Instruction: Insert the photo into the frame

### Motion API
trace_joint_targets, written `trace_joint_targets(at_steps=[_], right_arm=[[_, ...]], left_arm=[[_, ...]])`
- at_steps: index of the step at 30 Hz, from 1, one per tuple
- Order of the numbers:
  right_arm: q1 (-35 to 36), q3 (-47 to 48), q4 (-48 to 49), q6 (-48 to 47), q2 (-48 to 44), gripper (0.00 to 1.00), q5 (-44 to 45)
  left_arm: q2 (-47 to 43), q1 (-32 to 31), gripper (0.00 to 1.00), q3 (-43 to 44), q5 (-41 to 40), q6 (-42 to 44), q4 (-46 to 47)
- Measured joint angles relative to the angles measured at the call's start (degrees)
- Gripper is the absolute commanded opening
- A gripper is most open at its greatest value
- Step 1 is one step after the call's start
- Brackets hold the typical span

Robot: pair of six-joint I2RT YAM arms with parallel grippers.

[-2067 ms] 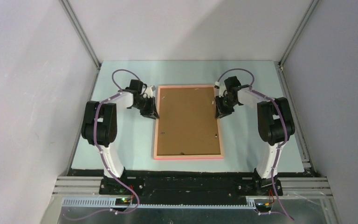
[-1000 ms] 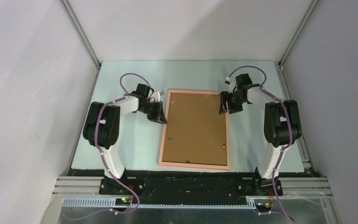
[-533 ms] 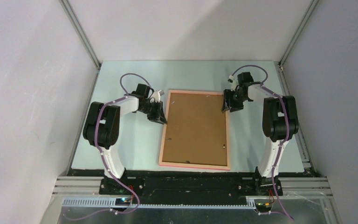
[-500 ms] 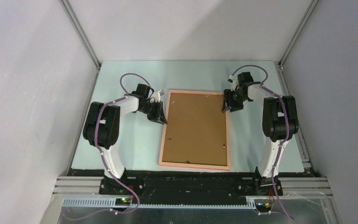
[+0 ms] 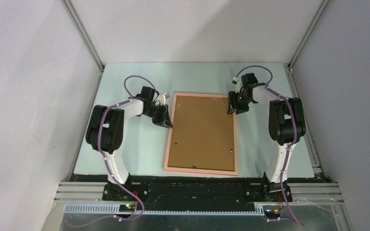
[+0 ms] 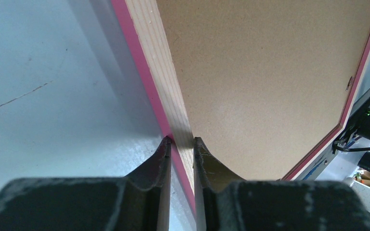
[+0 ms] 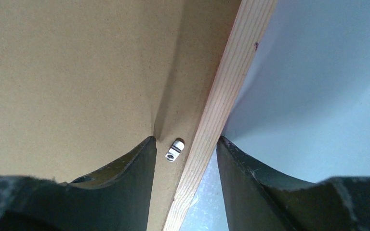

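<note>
The frame (image 5: 200, 170) lies back up on the pale table, its pink border around a brown backing board (image 5: 202, 132). The photo is out of view. My left gripper (image 5: 166, 120) is at the frame's left edge. In the left wrist view it (image 6: 181, 139) is shut on the pink and wood rail (image 6: 159, 62). My right gripper (image 5: 232, 107) is at the frame's far right corner. In the right wrist view it (image 7: 186, 139) stands open astride the wood rail (image 7: 231, 72), one finger over the board, the other over the table. A small metal clip (image 7: 175, 149) sits between the fingers.
More small clips sit on the board at the right (image 5: 232, 150) and near edge (image 5: 193, 167). Grey walls with aluminium posts (image 5: 84, 36) close in the table on three sides. The arm bases stand at the near edge.
The frame first shifted right and turned slightly, then stayed still. My right gripper has slid along the right edge toward the far corner, and its jaws have widened. My left gripper keeps its hold.
</note>
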Motion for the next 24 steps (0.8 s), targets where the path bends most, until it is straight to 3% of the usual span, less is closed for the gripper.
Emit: trace_joint_targets(at_steps=[24], right_arm=[[0.68,1.03,-1.49,-1.29,0.13,0.33,3.63]], left_arm=[[0.00,0.35,0.11,0.00,0.46,-0.02,-0.11]])
